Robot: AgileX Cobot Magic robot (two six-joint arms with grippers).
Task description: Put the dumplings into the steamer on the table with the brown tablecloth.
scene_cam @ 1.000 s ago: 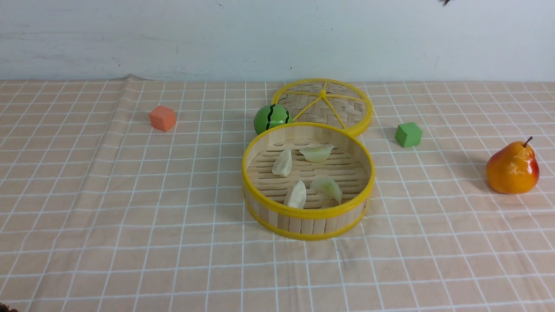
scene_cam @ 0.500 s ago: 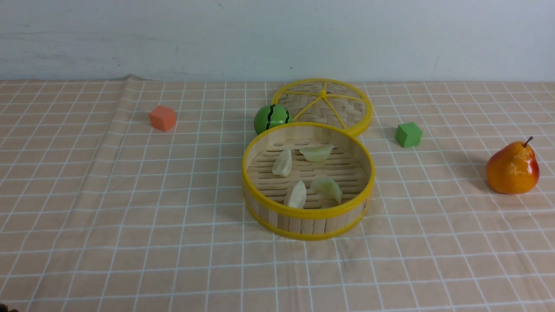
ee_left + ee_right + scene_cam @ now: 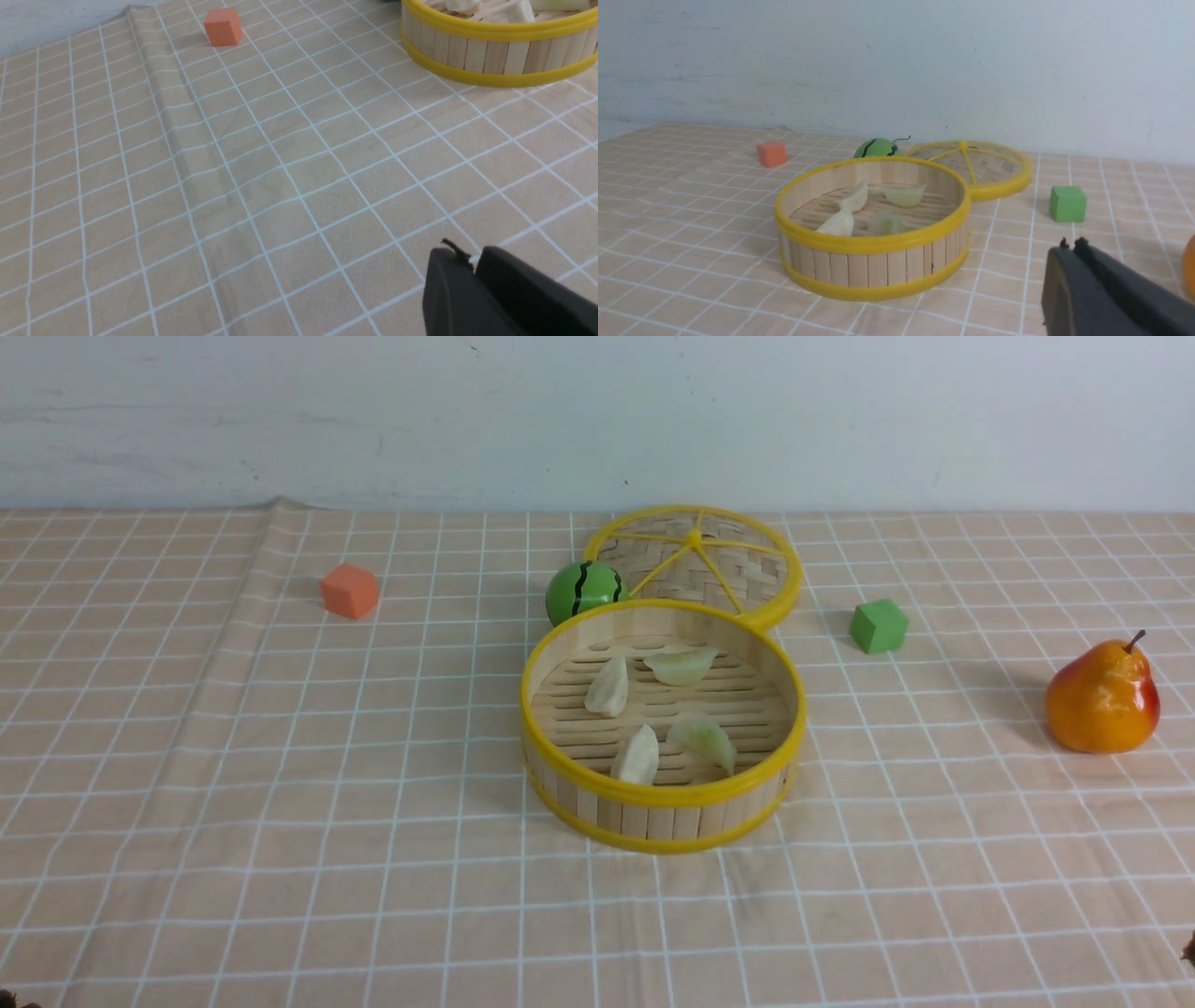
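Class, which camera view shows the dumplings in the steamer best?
Front view: it looks down into the steamer, all four dumplings clear. Right wrist view hides parts behind the rim; left wrist view catches only parts of them.

Left gripper (image 3: 471, 263): the two dark fingers (image 3: 446, 289) are nearly shut with a narrow gap between them, and nothing is held. The unit hangs above the near left part of the table (image 3: 280, 186), tips slanting down toward the surface without touching it.

Right gripper (image 3: 1071, 252): the fingers (image 3: 1064, 298) are pressed together and empty. It sits low over the near right part of the surface, pointing toward the far edge.
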